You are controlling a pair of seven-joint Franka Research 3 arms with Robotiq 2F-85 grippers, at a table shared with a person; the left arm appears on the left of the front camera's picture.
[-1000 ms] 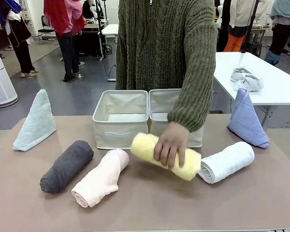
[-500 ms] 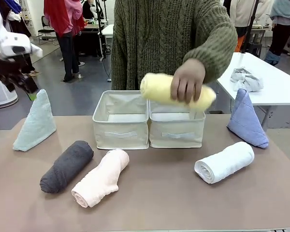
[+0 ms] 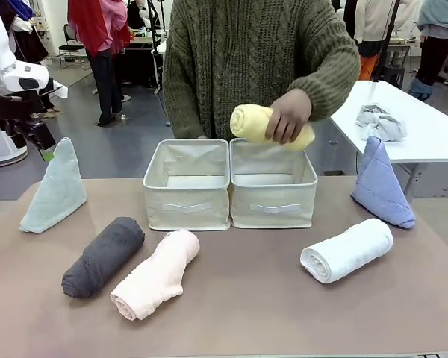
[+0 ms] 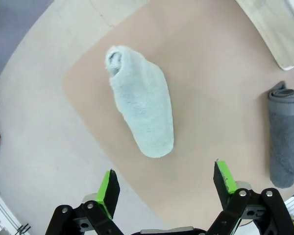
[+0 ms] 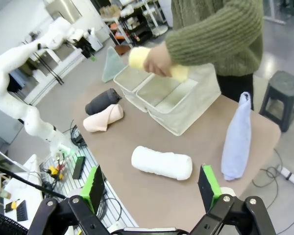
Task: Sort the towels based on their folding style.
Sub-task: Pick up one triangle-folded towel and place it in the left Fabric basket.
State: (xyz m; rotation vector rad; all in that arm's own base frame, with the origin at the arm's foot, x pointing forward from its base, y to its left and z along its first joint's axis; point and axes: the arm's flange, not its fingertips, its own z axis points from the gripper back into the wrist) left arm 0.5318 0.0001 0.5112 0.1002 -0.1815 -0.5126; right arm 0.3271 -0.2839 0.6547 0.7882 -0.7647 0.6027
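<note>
Holding: a person's hand (image 3: pixel 287 115) grasps the yellow roll (image 3: pixel 250 121) in the air, above the far rim of the right bin (image 3: pixel 272 195).
Yellow roll: fluffy terry cylinder, lying roughly level in the grip, with its spiral end facing picture left.
Bins: two cream fabric boxes, square, soft-walled and open-topped. The left bin (image 3: pixel 185 195) touches the right one side by side at the far middle of the table (image 3: pixel 239 321).
Teal cone (image 3: pixel 56 190): pale, nubbly, pointed, tip up, at the far left corner.
Grey roll (image 3: pixel 103 256): dark, dense cylinder, lying on the table left of middle.
Pink roll (image 3: pixel 155 274): pale, soft, slightly loose cylinder, just beside the grey one on its right.
White roll (image 3: pixel 347 250): tight cylinder with a visible spiral end, on the right side of the table.
Blue cone (image 3: pixel 381 186): light blue, fine-ribbed cloth, pointed, tip up at the far right edge.
Left gripper (image 4: pixel 165 169): jaws spread wide with nothing between the green pads, hovering over the teal cone and clear of it.
Right gripper (image 5: pixel 151 167): jaws spread wide and empty, high above the table's right side with the white roll below.
Table top: matte beige-brown, smooth.
</note>
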